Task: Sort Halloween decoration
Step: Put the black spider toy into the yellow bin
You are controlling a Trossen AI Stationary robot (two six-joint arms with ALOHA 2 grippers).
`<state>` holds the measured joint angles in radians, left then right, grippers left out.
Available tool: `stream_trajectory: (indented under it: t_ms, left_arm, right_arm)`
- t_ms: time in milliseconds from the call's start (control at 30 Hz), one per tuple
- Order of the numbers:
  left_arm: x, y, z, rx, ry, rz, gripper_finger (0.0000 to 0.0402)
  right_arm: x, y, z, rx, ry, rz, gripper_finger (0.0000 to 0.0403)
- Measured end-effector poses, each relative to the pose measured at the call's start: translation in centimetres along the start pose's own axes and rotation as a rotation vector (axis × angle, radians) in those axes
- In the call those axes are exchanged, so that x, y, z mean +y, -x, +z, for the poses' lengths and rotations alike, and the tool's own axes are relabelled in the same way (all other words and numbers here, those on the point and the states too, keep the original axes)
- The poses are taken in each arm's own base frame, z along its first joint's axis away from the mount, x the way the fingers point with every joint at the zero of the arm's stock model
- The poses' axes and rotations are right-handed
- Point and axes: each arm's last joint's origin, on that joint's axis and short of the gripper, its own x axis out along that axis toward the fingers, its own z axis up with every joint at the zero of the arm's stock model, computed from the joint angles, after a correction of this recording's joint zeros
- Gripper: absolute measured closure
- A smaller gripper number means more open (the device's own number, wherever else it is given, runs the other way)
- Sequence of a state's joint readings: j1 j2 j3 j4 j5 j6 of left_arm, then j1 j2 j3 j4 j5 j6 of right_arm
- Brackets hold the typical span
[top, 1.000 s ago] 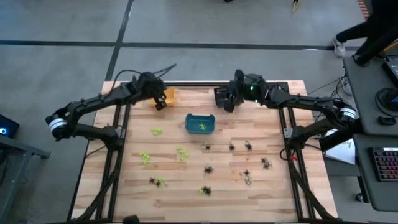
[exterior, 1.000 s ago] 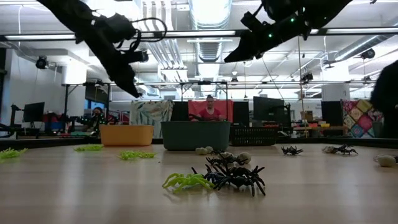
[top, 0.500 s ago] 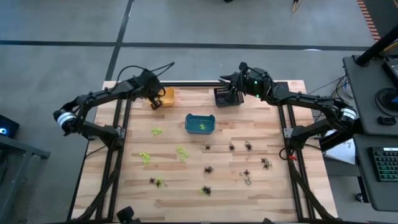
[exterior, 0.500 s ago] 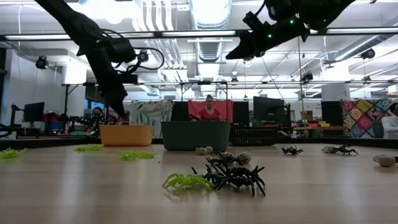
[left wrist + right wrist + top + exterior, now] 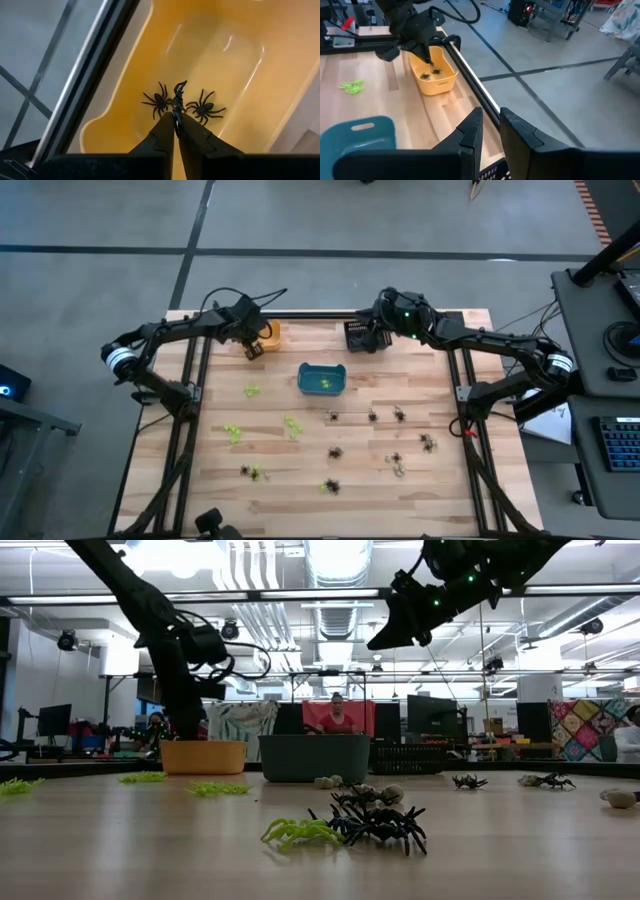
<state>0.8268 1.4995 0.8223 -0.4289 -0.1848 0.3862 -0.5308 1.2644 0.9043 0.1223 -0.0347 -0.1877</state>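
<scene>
Left fingers (image 5: pixel 176 125): pressed together, pinching one leg of a black spider (image 5: pixel 178 92), which dangles just beyond the tips.

Where that spider lies: directly ahead of the left fingertips, inside the orange bin (image 5: pixel 240 75), between two other black spiders (image 5: pixel 159 101) already lying on the bin floor; whether it touches the floor I cannot tell.

Left fingers, seen from above: over the orange bin (image 5: pixel 268 333) at the far left corner of the surface (image 5: pixel 300 470).

Right fingers (image 5: pixel 490 131): a narrow gap shows between them and nothing visible in it; they hover above the black bin (image 5: pixel 358 337) at the far edge of the surface.

Teal bin (image 5: pixel 322 379): between the two arms and nearer the middle, with something green in it.

Loose pieces: green spiders (image 5: pixel 292 425) lie on the left half of the surface, well away from both sets of fingers; black spiders (image 5: pixel 399 415) lie on the right half.

Step in hand, as I judge it: dropping the pinched spider into the orange bin.

What the move turns on: the spider hangs straight below the left tips with the bin floor under it, so simply spreading the fingers should do.

Nearer arm afterwards: the left one for the green pieces, the right one for the black ones.

Risk: a thin leg may snag on a fingertip.
</scene>
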Motion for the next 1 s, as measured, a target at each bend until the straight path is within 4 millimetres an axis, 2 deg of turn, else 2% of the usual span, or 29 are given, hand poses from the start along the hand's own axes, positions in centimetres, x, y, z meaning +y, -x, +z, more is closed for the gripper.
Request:
stream_trajectory:
  t_ms: [233,433,700,1000]
  left_arm:
    - [0.0,0.0,0.0,0.001,0.03,-0.001,0.0343]
    - [0.0,1.2,-0.2,-0.01,0.085,-0.001,0.0301]
    - [-0.2,5.7,0.1,-0.184,0.278,-0.026,0.0291]
    - [-3.8,12.0,1.0,-0.493,0.271,-0.127,0.0291]
  right_arm:
    - [1.0,0.0,0.1,0.007,-0.073,0.059,0.0346]
    - [2.4,0.1,-0.2,0.06,-0.186,0.172,0.0346]
    - [4.7,0.6,-0.9,0.212,-0.426,0.361,0.0346]
    - [10.4,2.0,-1.3,0.395,-0.498,0.564,0.0346]
